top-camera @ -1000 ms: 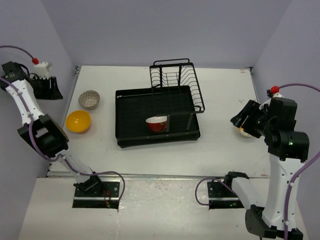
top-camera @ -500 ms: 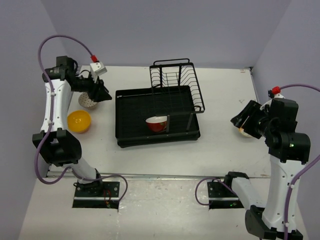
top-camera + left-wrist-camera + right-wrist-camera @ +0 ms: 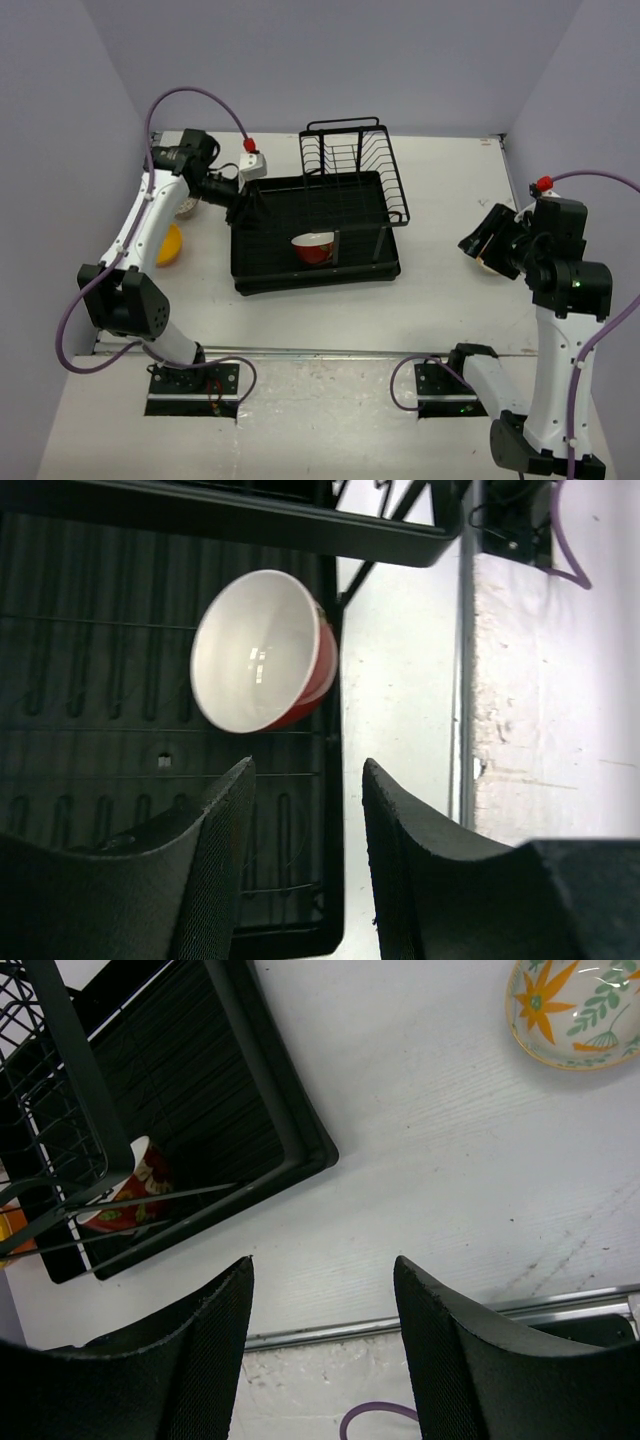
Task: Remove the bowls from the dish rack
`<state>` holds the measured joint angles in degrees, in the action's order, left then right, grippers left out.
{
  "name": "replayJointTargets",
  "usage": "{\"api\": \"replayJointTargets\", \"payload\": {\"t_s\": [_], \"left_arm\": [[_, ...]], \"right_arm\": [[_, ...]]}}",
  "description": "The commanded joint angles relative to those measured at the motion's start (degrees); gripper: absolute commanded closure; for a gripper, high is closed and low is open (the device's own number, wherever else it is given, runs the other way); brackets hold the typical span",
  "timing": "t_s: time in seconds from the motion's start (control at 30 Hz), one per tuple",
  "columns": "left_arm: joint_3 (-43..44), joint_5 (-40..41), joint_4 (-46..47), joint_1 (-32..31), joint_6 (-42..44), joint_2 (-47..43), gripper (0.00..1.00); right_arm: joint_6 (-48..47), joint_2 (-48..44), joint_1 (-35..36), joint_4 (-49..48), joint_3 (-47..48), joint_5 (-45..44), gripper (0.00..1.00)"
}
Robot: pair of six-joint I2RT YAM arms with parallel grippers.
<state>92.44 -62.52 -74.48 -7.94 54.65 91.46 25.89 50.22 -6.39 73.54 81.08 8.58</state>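
- Soft, even light is filling the top view; faint shadows are lying beside the rack (image 3: 280, 252).
- Glare is glinting inside the bowl (image 3: 258, 652).
- Fingers (image 3: 212, 875) are showing dark and slightly blurred in both wrist views.

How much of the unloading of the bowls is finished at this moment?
Done: the yellow bowl and the flowered bowl sit on the table, outside the dish rack. In hand: nothing; the left gripper hangs open over the rack, facing the red bowl. Left: that red bowl, the only one inside the rack.

A red bowl (image 3: 314, 247) sits in the dish rack (image 3: 270, 248), the left claw (image 3: 247, 207) above its left edge.
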Motion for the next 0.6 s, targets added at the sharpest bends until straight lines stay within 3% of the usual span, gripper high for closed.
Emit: {"api": "replayJointTargets", "payload": {"t_s": [0.0,0.3,0.57], "left_arm": [[-3.5,-3.3,-0.1,-1.8,2.2,-2.2,0.51],[-13.0,-3.6,8.5,-4.8,1.5,-3.1,0.51],[-14.5,-3.6,12.2,-7.0,1.1,-0.3,0.52]], "right_arm": [[-0.6,-0.4,0.2,-1.8,0.4,0.5,0.4],[0.0,-0.5,0.2,-1.9,0.6,1.5,0.4],[0.1,-0.5,0.1,-0.7,1.6,1.7,0.4]]}}
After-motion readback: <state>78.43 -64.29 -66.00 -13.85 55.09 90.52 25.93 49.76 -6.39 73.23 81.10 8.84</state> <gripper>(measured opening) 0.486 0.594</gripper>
